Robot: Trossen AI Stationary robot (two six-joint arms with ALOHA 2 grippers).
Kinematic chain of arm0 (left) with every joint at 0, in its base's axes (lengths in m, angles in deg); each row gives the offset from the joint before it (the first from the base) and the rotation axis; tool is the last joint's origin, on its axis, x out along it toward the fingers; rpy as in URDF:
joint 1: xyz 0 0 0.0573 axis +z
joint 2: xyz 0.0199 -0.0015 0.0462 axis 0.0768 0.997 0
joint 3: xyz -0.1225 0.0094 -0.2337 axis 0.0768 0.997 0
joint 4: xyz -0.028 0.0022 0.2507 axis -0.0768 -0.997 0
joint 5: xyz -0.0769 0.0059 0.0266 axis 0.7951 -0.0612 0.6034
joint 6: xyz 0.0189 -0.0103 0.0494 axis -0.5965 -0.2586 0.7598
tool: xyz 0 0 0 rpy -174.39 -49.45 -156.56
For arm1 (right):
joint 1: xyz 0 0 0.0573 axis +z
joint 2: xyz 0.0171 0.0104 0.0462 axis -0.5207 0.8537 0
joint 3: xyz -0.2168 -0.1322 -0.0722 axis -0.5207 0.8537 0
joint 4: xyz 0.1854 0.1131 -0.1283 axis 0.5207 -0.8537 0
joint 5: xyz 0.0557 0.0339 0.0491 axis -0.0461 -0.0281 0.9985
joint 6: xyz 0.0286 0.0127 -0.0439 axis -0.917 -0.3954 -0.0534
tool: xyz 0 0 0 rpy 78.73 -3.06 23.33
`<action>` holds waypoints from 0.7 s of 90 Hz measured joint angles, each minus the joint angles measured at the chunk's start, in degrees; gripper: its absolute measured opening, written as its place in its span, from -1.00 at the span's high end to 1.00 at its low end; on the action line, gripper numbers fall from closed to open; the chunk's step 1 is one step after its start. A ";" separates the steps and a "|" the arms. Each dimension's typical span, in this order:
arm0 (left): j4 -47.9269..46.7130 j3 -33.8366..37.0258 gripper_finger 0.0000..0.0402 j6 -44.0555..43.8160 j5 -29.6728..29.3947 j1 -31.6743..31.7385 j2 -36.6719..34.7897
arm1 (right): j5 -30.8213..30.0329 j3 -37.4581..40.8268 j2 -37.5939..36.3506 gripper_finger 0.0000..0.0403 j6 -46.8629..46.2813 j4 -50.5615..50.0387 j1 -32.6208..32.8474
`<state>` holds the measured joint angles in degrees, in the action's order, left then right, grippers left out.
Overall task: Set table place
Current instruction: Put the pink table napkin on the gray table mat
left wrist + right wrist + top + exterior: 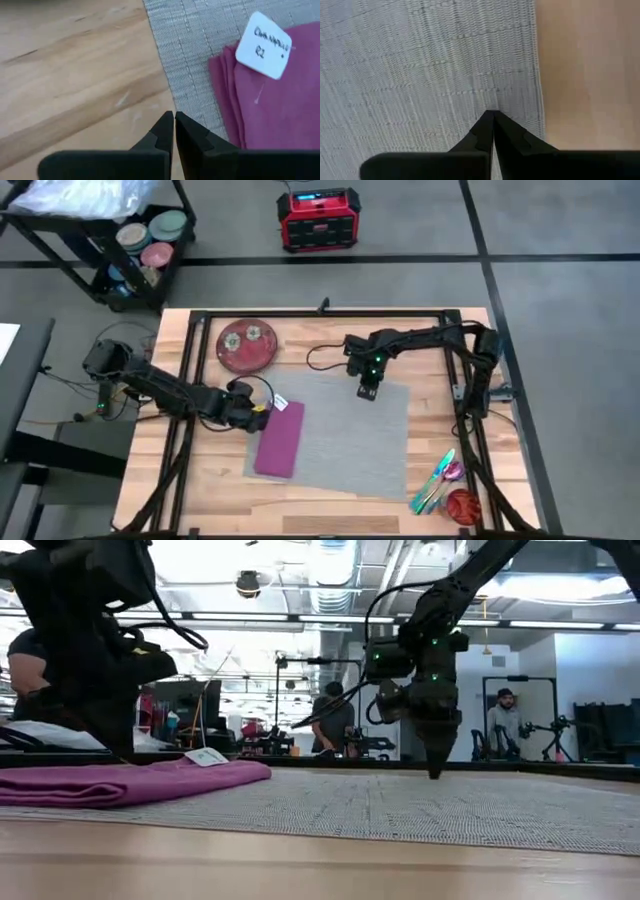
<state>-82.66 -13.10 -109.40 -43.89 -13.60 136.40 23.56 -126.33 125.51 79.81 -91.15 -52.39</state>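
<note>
The mat (335, 430) lies on the desk (220, 490). Both hands are closed and empty: right hand (368, 393) at its far edge, left hand (262, 417) by the napkin (280, 438). Dragging could wrinkle the mat.

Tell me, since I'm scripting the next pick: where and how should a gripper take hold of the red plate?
By its raised rim, I'd judge. The red plate lies flat on the table, so only the rim offers an edge to pinch. Come from above on the side nearest the grey placemat, one finger inside the rim, one outside. The left gripper is nearest.
</note>
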 joint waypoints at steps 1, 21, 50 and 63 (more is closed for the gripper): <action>0.00 0.01 1.00 -0.01 0.01 -0.11 0.00 | -0.03 -0.17 0.21 1.00 0.00 -0.14 0.07; -0.09 0.02 1.00 -2.76 -0.02 -2.21 0.00 | 0.16 -6.46 4.13 1.00 1.85 -0.21 0.80; -0.04 0.02 1.00 -2.45 -0.05 -2.34 0.00 | -0.89 -15.80 9.87 1.00 3.45 -4.95 0.87; -0.19 -0.02 1.00 -7.20 0.05 -2.33 -0.41 | 4.05 -16.80 9.64 1.00 3.54 -5.46 1.07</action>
<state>-82.85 -13.12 -116.60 -43.85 -15.93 135.99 27.61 -143.12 135.15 83.36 -96.61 -51.33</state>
